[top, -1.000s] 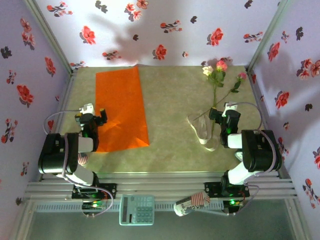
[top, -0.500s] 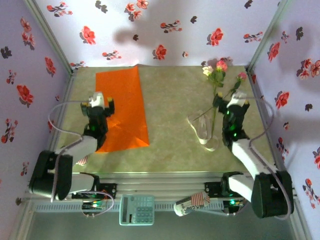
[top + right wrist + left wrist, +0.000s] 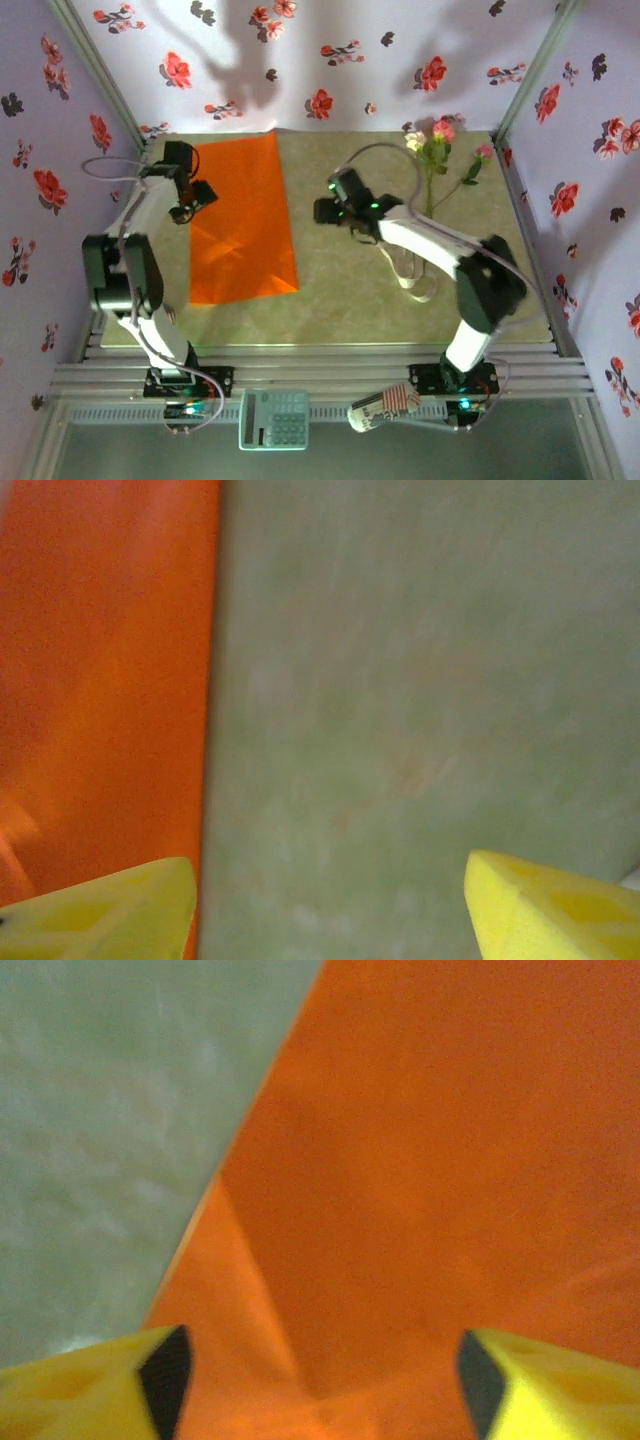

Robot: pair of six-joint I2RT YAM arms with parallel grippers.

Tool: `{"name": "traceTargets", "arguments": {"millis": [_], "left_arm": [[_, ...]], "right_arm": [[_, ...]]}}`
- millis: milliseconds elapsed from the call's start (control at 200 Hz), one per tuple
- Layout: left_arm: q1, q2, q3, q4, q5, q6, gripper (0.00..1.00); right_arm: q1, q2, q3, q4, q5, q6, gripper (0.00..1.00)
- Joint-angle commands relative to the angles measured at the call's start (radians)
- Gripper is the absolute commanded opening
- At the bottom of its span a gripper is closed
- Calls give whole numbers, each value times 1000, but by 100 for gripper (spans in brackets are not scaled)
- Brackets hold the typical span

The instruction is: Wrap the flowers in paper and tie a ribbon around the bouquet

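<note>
On top of the big green table [image 3: 340, 310] we see all the things spread out. We call the far wall 12 o'clock and the arm bases 6 o'clock.

The biggest thing on it is the paper [image 3: 245, 220]. It is bright orange and lies flat at about 9 o'clock from the middle of the table.

Next come the two arms. The left arm [image 3: 125, 270] reaches up along the 9 o'clock side of the paper. The left gripper [image 3: 195, 200] hangs over that edge, near the far corner. From its own camera we see the left gripper [image 3: 320, 1375] with its yellow fingers [image 3: 90, 1385] wide apart. The paper [image 3: 450, 1140] lies under the gap, and nothing is pinched.

The right arm [image 3: 440, 245] stretches across the table toward 10 o'clock. The right gripper [image 3: 322, 210] is over bare table, just beside the paper's 3 o'clock edge. From its own camera the right gripper [image 3: 330, 905] has its fingers [image 3: 545, 905] apart too, and it holds nothing.

The flowers [image 3: 435, 150] lie at about 2 o'clock, with pink and cream heads toward the far wall, well apart from the paper.

The ribbon [image 3: 410, 278] is the smallest. It is a pale loop at about 3 o'clock, partly under the right arm.
</note>
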State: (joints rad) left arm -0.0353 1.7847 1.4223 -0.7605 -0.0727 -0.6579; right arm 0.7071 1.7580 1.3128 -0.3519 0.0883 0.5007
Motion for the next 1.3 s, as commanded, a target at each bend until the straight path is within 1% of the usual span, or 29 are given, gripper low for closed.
{"name": "traceTargets", "arguments": {"millis": [0,65,125,180,195,235,275,350,465,570,660,710,860,960,1020,1100,1180,1295], "left_arm": [[-6,99,65,-202,122,-6,60],[-22,158,77,-174,148,-14,58],[-31,201,82,-168,149,-25,52],[-35,223,66,-163,148,-32,51],[-35,227,60,-135,148,-35,51],[-36,244,48,-122,149,-35,49],[-39,261,45,-119,153,-28,47],[-56,280,34,-105,157,-2,43],[-75,291,10,-87,157,9,40],[-87,287,-8,-71,160,13,38],[-103,273,-14,-51,163,15,39],[-114,268,-11,-34,184,20,40],[-171,270,9,0,245,12,41],[-218,286,13,32,310,-22,40],[-255,291,12,51,333,-53,39],[-291,292,10,83,360,-96,38],[-312,275,13,111,367,-128,37],[-314,218,38,138,369,-161,35]], "right_arm": [[53,116,137,-95,-158,-16,63],[74,220,213,-80,-254,5,55],[88,306,266,-57,-316,37,47],[94,365,302,-40,-329,73,47],[94,380,309,-31,-336,84,47],[93,416,329,-15,-354,107,47],[93,448,346,-8,-354,121,45],[91,482,356,23,-354,139,38],[91,533,391,22,-343,167,31],[82,562,396,-9,-299,203,24],[53,555,354,-48,-270,242,15],[30,520,283,-35,-264,265,12],[-21,354,56,-6,-236,274,11],[-51,258,-77,10,-238,276,12],[-70,210,-132,10,-216,264,12],[-102,162,-179,8,-187,229,14],[-132,128,-182,6,-195,182,17],[-116,59,-157,-10,-161,100,30]]}}
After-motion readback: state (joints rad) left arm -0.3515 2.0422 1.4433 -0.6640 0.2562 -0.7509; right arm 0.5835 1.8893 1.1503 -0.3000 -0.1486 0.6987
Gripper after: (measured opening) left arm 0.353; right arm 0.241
